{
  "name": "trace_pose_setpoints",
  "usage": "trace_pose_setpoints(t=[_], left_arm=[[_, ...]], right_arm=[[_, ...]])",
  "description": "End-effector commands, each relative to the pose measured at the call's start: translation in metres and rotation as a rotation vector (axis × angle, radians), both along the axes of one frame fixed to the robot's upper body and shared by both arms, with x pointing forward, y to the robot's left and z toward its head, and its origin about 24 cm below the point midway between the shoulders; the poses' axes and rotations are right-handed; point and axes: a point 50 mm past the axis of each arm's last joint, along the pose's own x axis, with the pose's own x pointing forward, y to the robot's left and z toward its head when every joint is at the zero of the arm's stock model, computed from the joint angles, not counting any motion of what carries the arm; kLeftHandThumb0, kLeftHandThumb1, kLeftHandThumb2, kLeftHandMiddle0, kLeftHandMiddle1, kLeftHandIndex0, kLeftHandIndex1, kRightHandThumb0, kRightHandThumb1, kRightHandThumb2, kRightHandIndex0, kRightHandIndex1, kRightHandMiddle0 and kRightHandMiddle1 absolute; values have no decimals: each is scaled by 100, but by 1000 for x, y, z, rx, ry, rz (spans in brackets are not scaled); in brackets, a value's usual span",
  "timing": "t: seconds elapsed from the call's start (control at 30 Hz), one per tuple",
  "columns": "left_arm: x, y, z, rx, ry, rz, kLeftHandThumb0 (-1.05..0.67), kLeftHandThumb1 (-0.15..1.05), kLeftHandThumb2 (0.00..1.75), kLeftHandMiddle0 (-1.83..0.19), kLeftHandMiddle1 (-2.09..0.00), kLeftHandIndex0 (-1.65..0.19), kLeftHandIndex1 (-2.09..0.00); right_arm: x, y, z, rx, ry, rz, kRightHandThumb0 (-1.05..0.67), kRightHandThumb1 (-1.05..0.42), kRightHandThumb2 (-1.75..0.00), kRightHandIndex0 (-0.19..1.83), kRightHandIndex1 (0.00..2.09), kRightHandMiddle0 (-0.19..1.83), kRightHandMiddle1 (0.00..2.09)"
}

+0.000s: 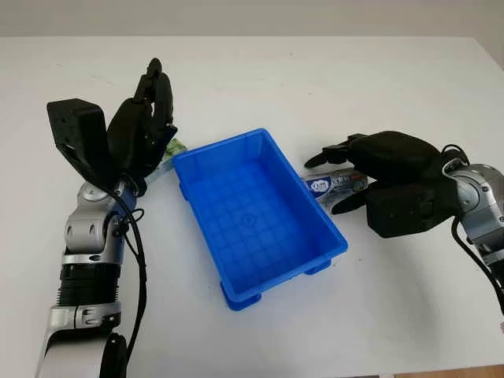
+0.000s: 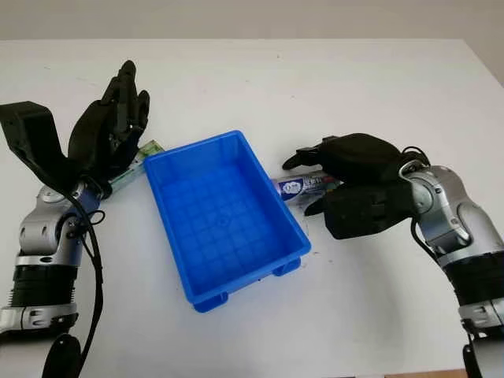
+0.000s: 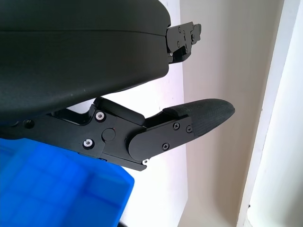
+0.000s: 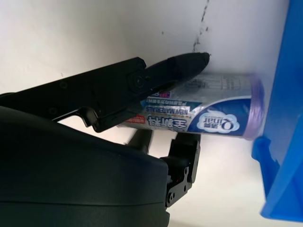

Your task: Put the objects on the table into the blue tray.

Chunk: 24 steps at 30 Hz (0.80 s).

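At table centre your blue tray (image 1: 256,216) sits with nothing inside. Just off its right wall, your right hand (image 2: 346,177) is closing around the roll of plastic bags, not yet gripping; it looks light and squashy, so take it mid-body. Your left hand (image 1: 146,126) hangs unclenched above a green packet (image 2: 142,155).

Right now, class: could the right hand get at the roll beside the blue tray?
Probably yes. The right hand is already at the roll, fingers above and below it, and nothing lies between them. The tray wall sits close by the roll's purple end.
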Motion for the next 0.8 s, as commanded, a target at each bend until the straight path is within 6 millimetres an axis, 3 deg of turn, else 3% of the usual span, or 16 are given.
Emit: trace_pose_setpoints(t=[0.0,0.07,0.23,0.43,0.57,0.77], left_arm=[[1,-1,5,3,-14,-8,-68,105,73,19,0,19,0],[2,-1,5,5,-13,-8,-68,105,73,19,0,19,0],[2,-2,4,7,-11,-10,-69,105,73,19,0,19,0],[1,-2,4,5,-10,-15,-68,105,74,19,0,19,0],[0,-2,3,12,-12,-9,-66,105,75,19,0,19,0],[1,-2,2,13,-13,-9,-66,105,75,19,0,19,0]], right_arm=[[-4,1,-7,-18,-68,23,-55,-104,-16,69,207,29,206],[-3,2,-7,-19,-160,34,-56,-105,-22,87,209,40,209],[5,-2,-3,5,-335,36,-54,-105,-35,91,209,45,209],[18,-8,6,30,-428,-15,-50,-105,-29,103,209,54,209],[30,-12,25,49,-526,-47,-45,-105,-17,94,209,53,209],[42,-12,68,90,-663,-103,-51,-105,-23,101,209,61,209]])
